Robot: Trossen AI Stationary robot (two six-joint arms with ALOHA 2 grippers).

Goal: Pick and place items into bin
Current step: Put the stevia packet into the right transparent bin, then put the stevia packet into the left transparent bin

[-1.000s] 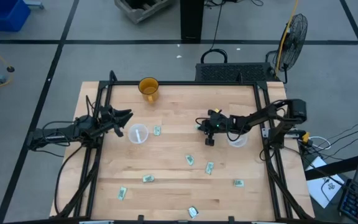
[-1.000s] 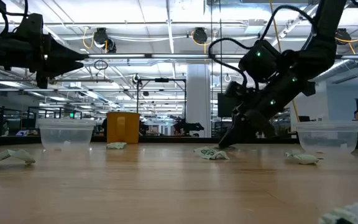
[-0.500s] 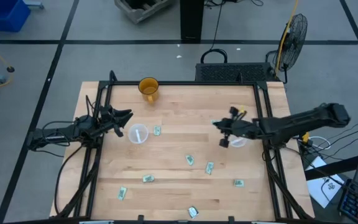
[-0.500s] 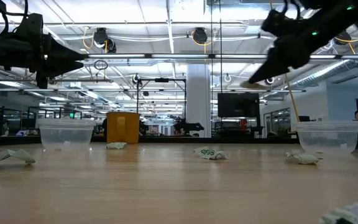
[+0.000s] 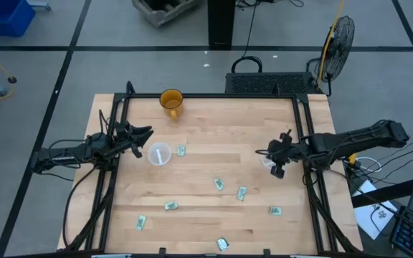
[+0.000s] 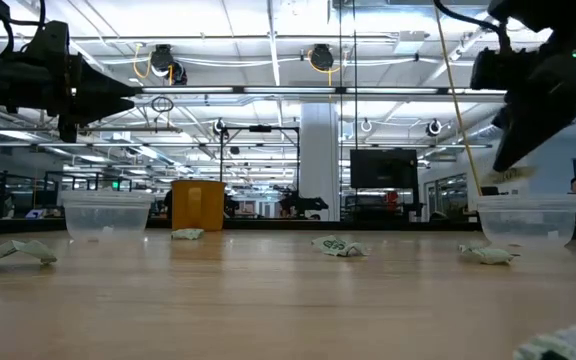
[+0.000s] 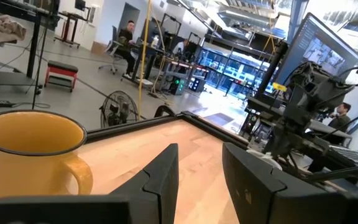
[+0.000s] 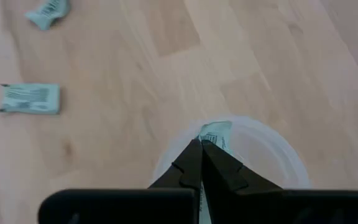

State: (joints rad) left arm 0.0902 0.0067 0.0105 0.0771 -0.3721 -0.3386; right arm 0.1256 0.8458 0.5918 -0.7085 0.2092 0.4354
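Nearest the front edge of the pale wooden table (image 5: 206, 129), at about six o'clock, lie loose green-and-white wrapped pieces: one at the very edge (image 5: 222, 244), one at seven o'clock (image 5: 141, 223), one at five o'clock (image 5: 274, 211). Closer to the centre are three more (image 5: 171, 206) (image 5: 241, 193) (image 5: 220, 184), and another (image 5: 182, 150) sits just beside the clear plastic cup on the left (image 5: 159, 154).

At three o'clock, the right gripper (image 8: 200, 151) hangs directly over the clear round plastic tub (image 8: 272, 149), its fingers pinched tight on a small green-and-white wrapped packet (image 8: 215, 132). A second ago this gripper was down at the tabletop near the centre; since then it has lifted and swung outward to the tub. In my judgement the carry is done and only the release remains, which would put one piece in and leave at least seven out.

At nine o'clock the left gripper (image 5: 145, 133) waits above the table edge, fingers spread and empty, unmoved over the last second.

Farthest, at eleven o'clock, stands the orange ceramic mug (image 5: 171, 101).
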